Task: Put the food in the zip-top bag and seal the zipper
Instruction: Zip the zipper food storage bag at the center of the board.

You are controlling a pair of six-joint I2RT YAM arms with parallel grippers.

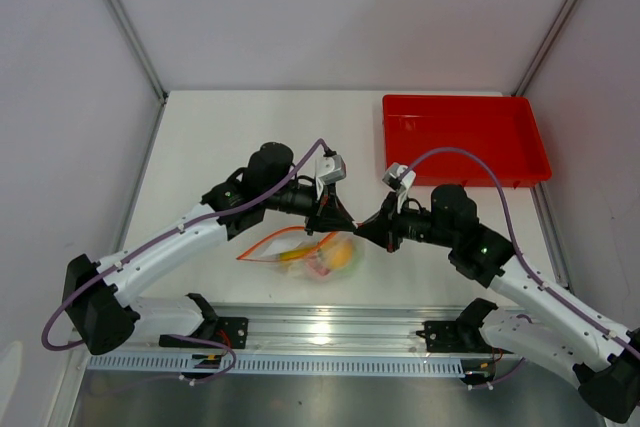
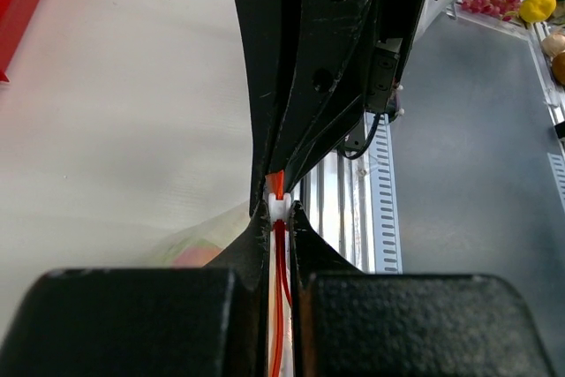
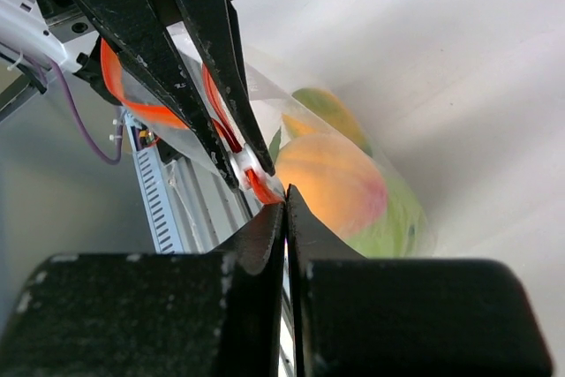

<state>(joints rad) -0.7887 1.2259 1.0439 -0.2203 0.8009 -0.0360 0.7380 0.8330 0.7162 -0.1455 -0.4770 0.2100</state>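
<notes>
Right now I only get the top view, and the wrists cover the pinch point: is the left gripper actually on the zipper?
Observer: Yes. The left gripper is shut on the zipper, with the orange strip clamped in it.
Operator: And the right gripper?
Observer: The right gripper is shut, its tips right beside the left's at the strip.
Operator: Is it sealed?
Observer: Seemingly not. Past the left gripper the two orange strips stand apart.

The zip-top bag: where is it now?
In the top view the zip-top bag hangs over the table, below the left gripper and right gripper, which both pinch its zipper.
</notes>
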